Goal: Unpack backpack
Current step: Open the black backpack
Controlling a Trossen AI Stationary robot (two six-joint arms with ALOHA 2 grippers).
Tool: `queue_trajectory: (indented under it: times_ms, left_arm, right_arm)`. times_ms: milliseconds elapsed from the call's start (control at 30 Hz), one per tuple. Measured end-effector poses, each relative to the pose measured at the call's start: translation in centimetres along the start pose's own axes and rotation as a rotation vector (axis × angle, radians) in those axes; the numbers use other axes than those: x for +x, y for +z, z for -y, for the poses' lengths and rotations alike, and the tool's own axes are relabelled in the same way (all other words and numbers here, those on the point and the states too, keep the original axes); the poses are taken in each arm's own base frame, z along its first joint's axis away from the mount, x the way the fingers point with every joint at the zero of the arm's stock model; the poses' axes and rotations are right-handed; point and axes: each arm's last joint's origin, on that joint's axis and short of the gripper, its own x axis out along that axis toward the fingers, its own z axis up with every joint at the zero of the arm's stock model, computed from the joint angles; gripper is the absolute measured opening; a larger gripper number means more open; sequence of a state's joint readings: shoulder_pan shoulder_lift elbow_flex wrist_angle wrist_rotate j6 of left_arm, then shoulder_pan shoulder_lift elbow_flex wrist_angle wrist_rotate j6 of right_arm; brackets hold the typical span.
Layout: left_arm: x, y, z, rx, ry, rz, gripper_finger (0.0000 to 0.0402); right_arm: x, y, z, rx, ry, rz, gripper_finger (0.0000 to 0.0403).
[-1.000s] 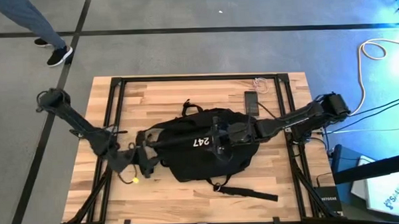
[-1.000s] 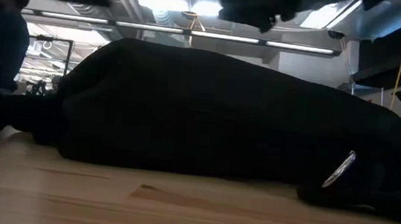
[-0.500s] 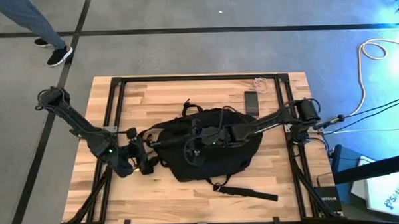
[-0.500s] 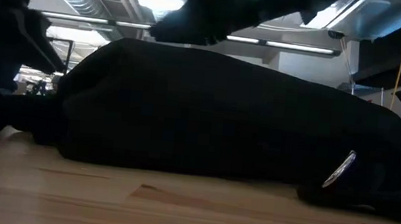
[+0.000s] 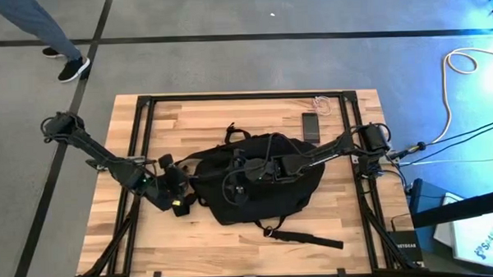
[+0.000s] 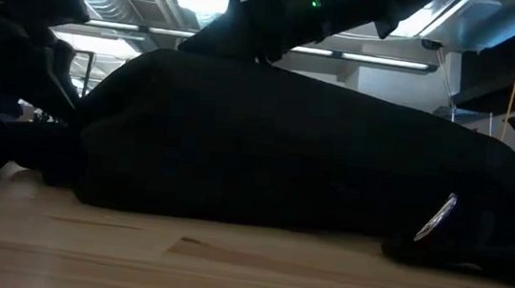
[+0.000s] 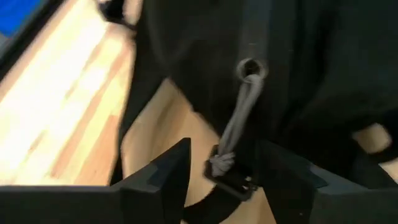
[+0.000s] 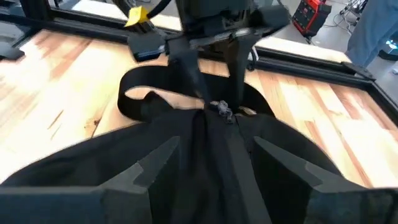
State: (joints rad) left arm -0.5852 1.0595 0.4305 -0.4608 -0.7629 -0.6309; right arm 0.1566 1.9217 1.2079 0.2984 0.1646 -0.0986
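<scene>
Wooden tabletop (image 5: pixel 229 118) in a black frame on grey floor; a person's leg and shoe (image 5: pixel 73 69) at the far left corner of the high view. Left gripper (image 5: pixel 179 193) sits at the backpack's left end, just over a grey pull cord. Left wrist view: fingers (image 7: pixel 163 176) apart, straddling a grey zipper pull cord (image 7: pixel 239 118) and its black clip (not clamped on it, gap on both sides). Backpack (image 5: pixel 260 183) lies flat mid-tabletop, top to the left, one strap (image 5: pixel 303 235) trailing toward the near edge. Right gripper (image 5: pixel 234 182) hovers over the backpack's left half, arm stretched across the bag from the right. Right wrist view: its fingers (image 8: pixel 143 165) spread wide either side of the zipper line, gripping nothing. Small black phone (image 5: pixel 310 125) lies apart from the bag, near the far right edge.
</scene>
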Motion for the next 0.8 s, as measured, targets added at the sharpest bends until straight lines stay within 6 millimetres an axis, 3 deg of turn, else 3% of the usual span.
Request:
queue_trajectory:
  times_ms: [300, 800]
  left_arm:
    - [0.1, 0.0, 0.0, 0.036, -0.011, -0.014, 0.0121]
    - [1.2, 0.6, -1.2, -0.048, 0.019, -0.066, 0.0092]
  right_arm:
    - [0.0, 0.0, 0.0, 0.014, 0.000, 0.000, 0.0177]
    - [0.0, 0.5, 0.1, 0.023, -0.004, 0.050, 0.0177]
